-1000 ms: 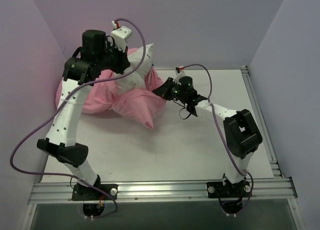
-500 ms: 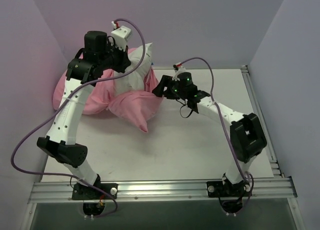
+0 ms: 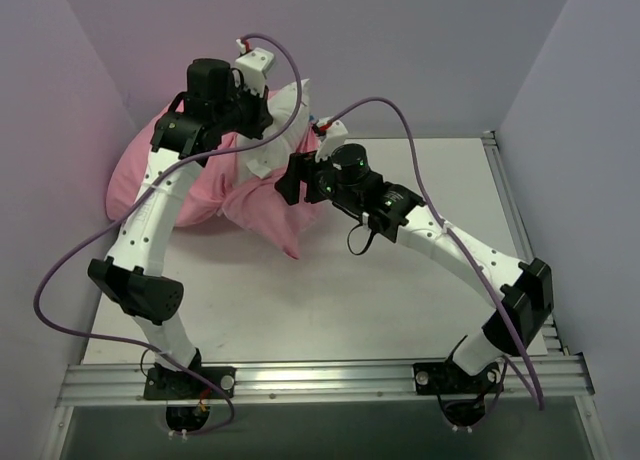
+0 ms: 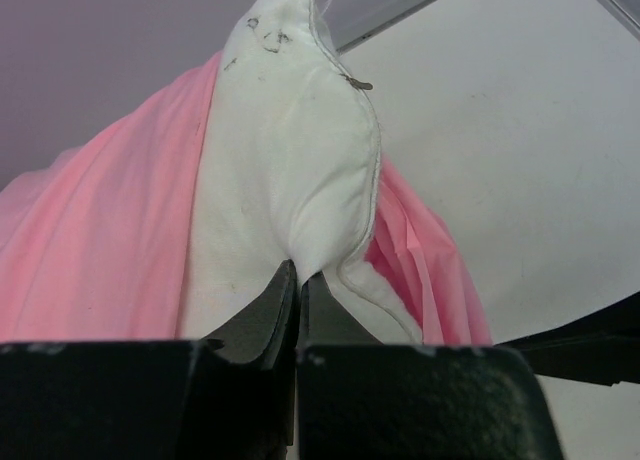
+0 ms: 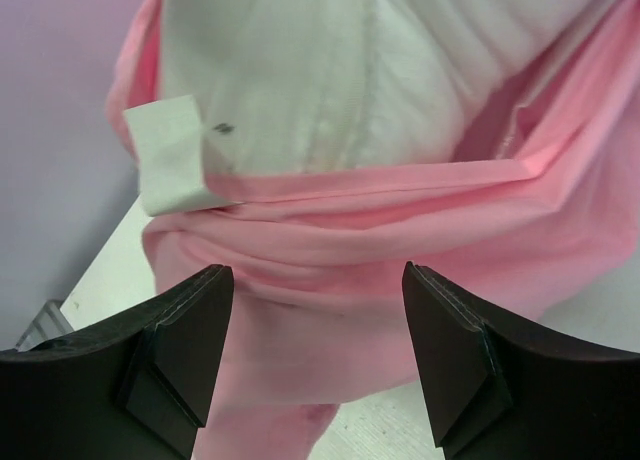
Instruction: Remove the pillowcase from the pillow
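The off-white pillow (image 3: pixel 290 105) is lifted at the back of the table, its upper end bare. My left gripper (image 3: pixel 268 130) is shut on a pinch of its white fabric (image 4: pixel 290 160), as the left wrist view shows (image 4: pixel 298 272). The pink pillowcase (image 3: pixel 190 185) hangs bunched round the pillow's lower part (image 4: pixel 100 260) and trails to the table. My right gripper (image 3: pixel 288 180) stands open just in front of the pink folds (image 5: pixel 400 240), jaws wide apart (image 5: pixel 318 315) with nothing between them. The pillow (image 5: pixel 320 70) shows above the pillowcase's rolled edge, with a white tag (image 5: pixel 170 150).
The white table (image 3: pixel 400 300) runs forward and right of the bundle. Lavender walls (image 3: pixel 60 130) close in at the left, back and right. A metal rail (image 3: pixel 320 380) carrying both arm bases lines the near edge. Purple cables loop above both arms.
My right gripper has opened, let go of the pillowcase and moved left, closer to the bundle. The left arm has carried the pillow slightly back and right, still pinched.
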`<state>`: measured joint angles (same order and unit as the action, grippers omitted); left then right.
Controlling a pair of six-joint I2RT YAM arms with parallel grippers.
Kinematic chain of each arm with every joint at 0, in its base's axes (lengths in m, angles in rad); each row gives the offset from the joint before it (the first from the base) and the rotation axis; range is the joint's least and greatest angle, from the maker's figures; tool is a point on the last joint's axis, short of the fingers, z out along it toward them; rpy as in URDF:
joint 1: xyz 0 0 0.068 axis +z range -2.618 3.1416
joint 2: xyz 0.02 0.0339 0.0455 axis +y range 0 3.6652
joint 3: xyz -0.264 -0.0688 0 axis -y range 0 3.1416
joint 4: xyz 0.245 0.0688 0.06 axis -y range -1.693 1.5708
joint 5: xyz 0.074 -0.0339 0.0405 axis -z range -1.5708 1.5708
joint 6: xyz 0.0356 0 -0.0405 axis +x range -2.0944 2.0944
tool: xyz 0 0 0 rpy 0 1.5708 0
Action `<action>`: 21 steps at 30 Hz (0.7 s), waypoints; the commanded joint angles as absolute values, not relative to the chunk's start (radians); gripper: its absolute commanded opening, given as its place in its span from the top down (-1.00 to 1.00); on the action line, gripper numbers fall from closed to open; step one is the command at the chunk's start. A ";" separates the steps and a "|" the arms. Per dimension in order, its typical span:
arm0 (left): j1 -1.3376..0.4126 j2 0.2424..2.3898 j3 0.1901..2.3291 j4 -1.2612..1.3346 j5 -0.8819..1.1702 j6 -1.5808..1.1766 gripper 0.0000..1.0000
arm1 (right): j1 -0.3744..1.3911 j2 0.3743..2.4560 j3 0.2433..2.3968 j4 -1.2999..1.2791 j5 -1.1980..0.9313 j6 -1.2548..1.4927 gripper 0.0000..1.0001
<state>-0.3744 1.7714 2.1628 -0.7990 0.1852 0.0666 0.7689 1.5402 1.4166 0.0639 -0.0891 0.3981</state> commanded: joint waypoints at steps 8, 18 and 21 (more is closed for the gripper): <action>-0.383 1.773 2.241 -0.670 0.149 0.049 0.95 | 0.831 1.687 1.611 0.029 -0.008 0.350 -0.16; -0.377 1.877 2.380 -0.683 0.000 0.118 0.95 | 0.888 1.563 1.447 0.032 0.072 0.383 0.91; -0.370 1.939 2.479 -0.701 -0.067 0.136 0.95 | 0.914 1.510 1.355 0.040 0.084 0.408 0.89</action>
